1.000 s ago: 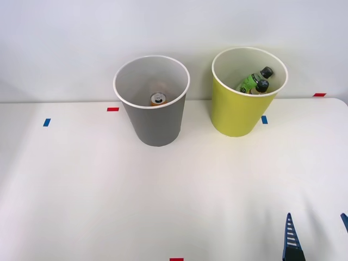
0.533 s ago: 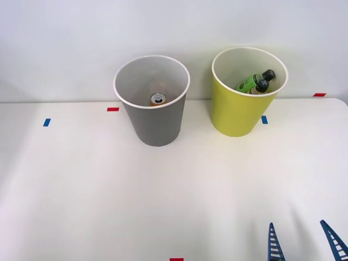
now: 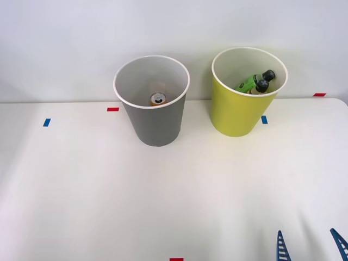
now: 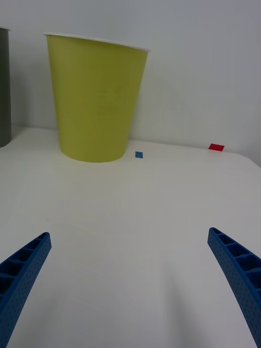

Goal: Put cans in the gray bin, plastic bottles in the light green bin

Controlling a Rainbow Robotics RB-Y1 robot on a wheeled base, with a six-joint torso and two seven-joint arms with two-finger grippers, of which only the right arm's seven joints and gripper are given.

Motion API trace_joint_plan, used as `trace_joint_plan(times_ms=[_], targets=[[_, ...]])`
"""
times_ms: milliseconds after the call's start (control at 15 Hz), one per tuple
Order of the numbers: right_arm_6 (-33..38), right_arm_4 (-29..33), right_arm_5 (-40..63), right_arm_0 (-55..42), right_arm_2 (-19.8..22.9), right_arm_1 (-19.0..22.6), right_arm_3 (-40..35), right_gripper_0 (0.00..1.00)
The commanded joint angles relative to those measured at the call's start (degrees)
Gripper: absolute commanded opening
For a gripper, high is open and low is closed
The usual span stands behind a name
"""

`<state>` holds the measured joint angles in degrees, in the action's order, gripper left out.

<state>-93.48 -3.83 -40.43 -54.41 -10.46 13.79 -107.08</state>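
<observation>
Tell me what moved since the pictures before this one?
The right hand moved. A second ago only its blue fingers poked up at the table's near right edge; then they slid left and sank lower in view, and now they sit lower still, spread open and holding nothing. The can stayed in the gray bin, and the two bottles rested in the light green bin.

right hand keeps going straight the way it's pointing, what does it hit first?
Bare table ahead of the open right hand; the line seems to pass just right of the light green bin, toward the back wall. Depth unclear, so it might clip the bin.
</observation>
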Motion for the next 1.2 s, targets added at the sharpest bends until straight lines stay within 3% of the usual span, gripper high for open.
trace_joint_plan(times_ms=[67,1200], targets=[[-0.1,0.1,0.1,-0.1,-0.1,0.0,0.0,1.0],[-0.1,0.1,0.1,-0.1,-0.1,0.0,0.0,1.0]])
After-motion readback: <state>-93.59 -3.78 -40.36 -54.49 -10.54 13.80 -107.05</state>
